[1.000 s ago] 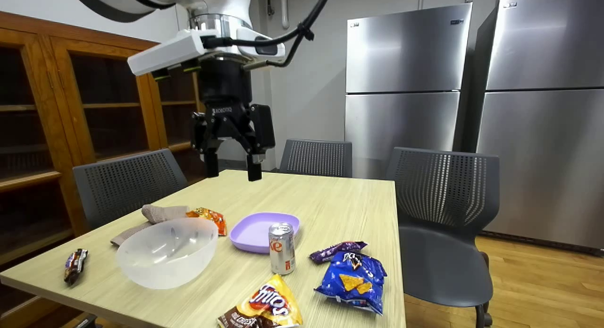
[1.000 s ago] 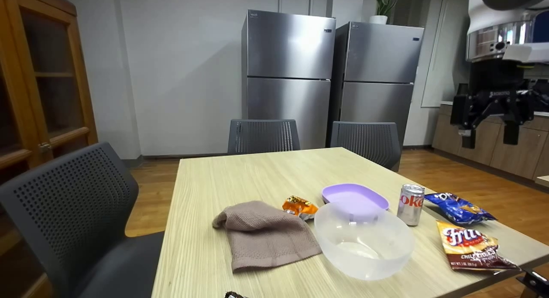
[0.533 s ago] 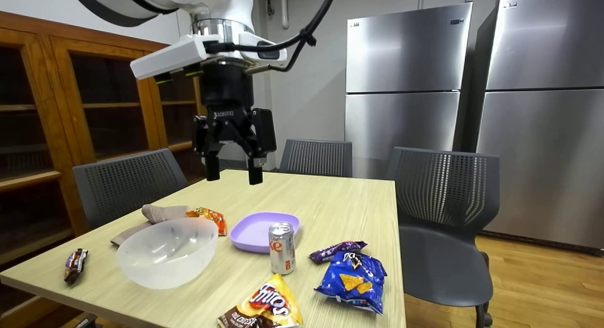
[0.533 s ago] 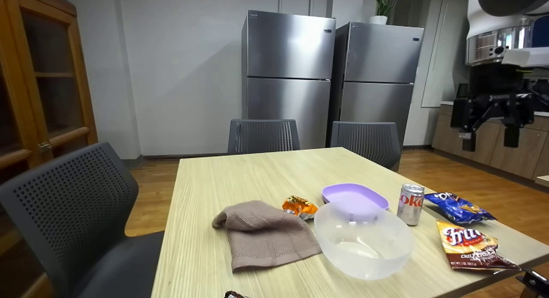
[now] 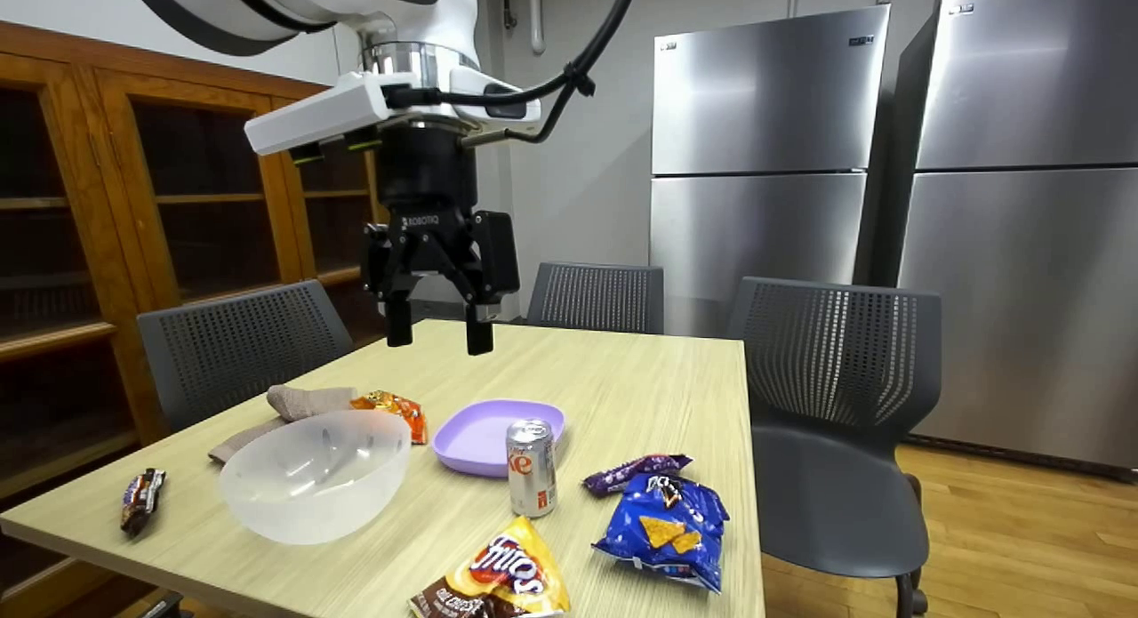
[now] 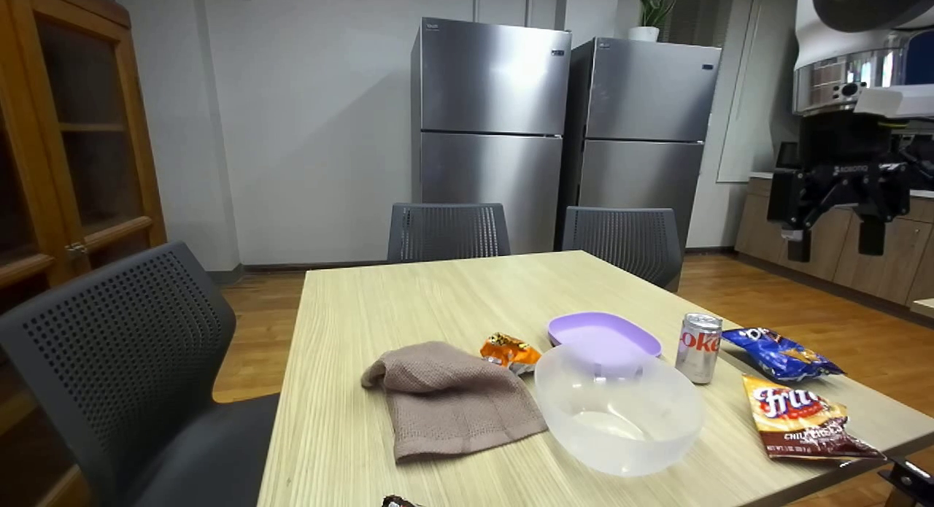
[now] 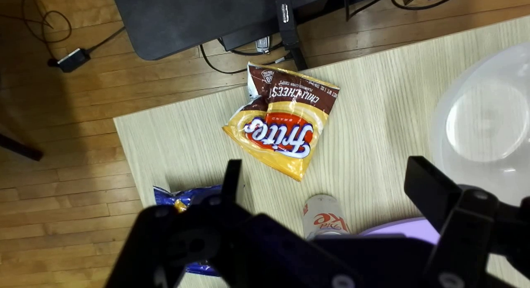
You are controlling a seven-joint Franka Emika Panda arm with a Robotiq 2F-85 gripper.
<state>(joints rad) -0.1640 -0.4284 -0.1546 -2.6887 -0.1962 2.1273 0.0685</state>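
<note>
One spread gripper [image 5: 439, 342] apparently overhangs the Fritos bag [image 7: 285, 122].

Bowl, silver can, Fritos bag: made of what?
Bowl: likely plastic, frosted; the purple plate shows through it, though frosted glass isn't ruled out.
Silver can: probably aluminum, metallic sheen on top.
Fritos bag: probably thin plastic film, glossy, with creases and highlights.

Bright, diffuse light leaves glare on a refrigerator [image 6: 490, 128]; in the wrist view, the end effector [image 7: 323, 168] appears dark and blurred.
</note>
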